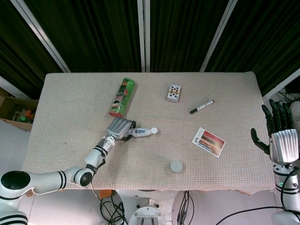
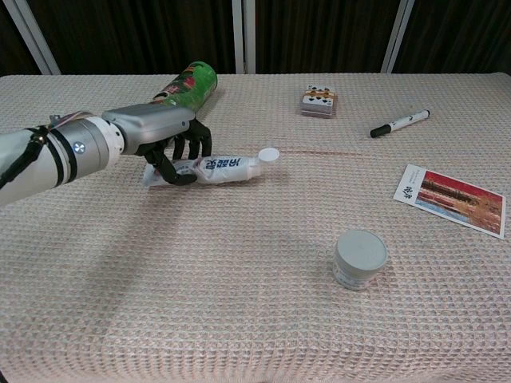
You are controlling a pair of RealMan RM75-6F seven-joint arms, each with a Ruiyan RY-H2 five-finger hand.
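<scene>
Left hand (image 2: 164, 148) is curled over the flat tail end of the white tube (image 2: 217, 168), thumb under and fingers (image 2: 194, 146) hooked across the top; it appears to have hold of it. In the chest view the tube seems tipped slightly, cap end (image 2: 269, 155) raised off the cloth, though whether the tail end is clear of the table I cannot tell. Tube lies left of centre on the woven tablecloth (image 2: 239, 303), cap pointing toward the robot's right, just in front of the green chip canister (image 2: 184, 86) lying on its side.

Right hand (image 1: 280, 136) is off the table's right edge, fingers spread and upright, holding nothing.

Also on the cloth: card deck (image 2: 318, 102), black marker (image 2: 399, 123), printed card (image 2: 451, 199), small round white jar (image 2: 360, 258), all well apart from the tube.

Judgement: step in hand is the grasp and first lift of the tube. Grip sits far back on the soft crimped end, so the cap end may droop or swing. Next move calls for a firm closure and a slow, straight lift, keeping clear of the canister behind.
</scene>
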